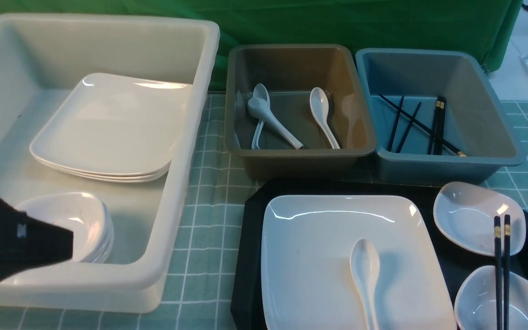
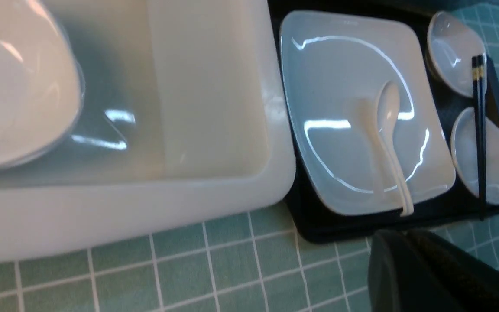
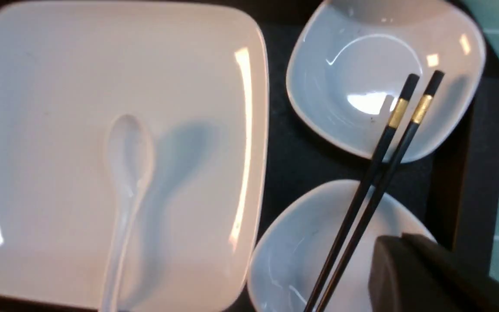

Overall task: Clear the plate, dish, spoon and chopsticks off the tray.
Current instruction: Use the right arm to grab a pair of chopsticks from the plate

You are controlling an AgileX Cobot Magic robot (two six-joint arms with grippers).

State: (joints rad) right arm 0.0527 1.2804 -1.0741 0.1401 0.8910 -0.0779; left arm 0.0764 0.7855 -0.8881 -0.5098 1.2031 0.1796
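Front view: unreadable mark, left gripper

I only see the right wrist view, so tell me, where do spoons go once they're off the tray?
Observer: A brown tub just beyond the tray holds white spoons.
Operator: And chopsticks?
Observer: The blue tub, right of the brown one, holds black chopsticks.
Operator: Plates?
Observer: A white tub to the tray's left holds stacked square plates.
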